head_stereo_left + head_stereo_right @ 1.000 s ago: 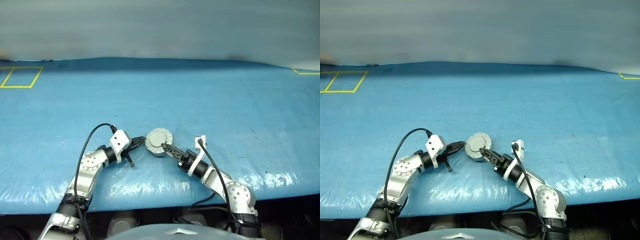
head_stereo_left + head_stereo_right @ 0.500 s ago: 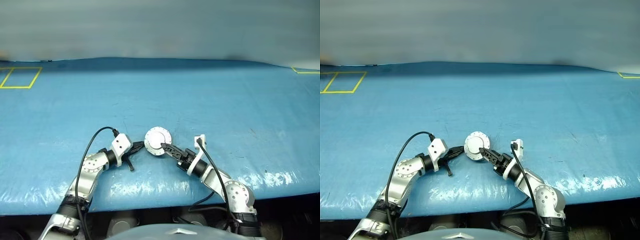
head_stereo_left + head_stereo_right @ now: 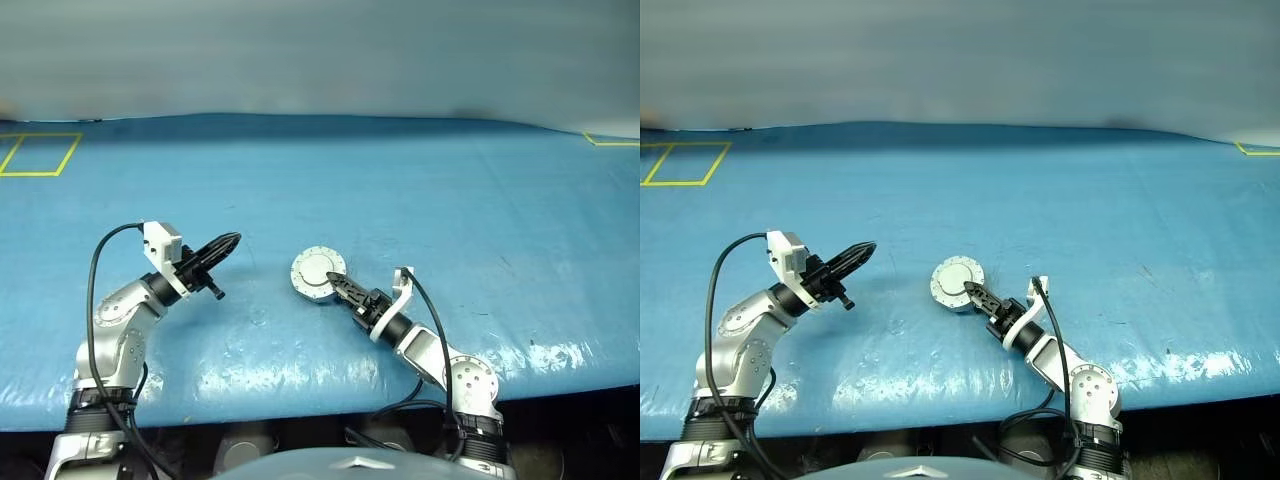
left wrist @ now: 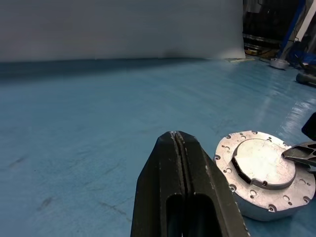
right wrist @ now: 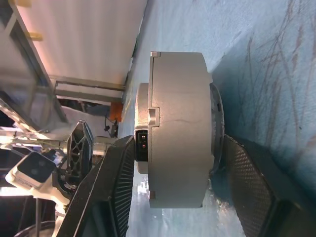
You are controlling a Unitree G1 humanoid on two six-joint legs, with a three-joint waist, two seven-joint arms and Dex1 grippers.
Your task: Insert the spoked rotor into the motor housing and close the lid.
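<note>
Right tool (image 3: 338, 285) clamped top and bottom on the closed motor housing (image 3: 318, 274), mid-surface (image 3: 450, 200). Left tool (image 3: 228, 241), fingers pressed together and empty, now pulled back off to the left. Lid (image 4: 261, 163) down, looks basically done.

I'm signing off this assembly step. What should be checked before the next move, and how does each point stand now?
1. Lid shut on the housing: ok, plain face up, flush.
2. Rotor inside: cannot tell, the lid covers it.
3. Right gripper holds the housing: ok, one finger above, one below it in the right wrist view.
4. Left gripper clear of the housing: ok, shut, off to the side.
5. Housing on the table: ok, well in from the edge.
</note>
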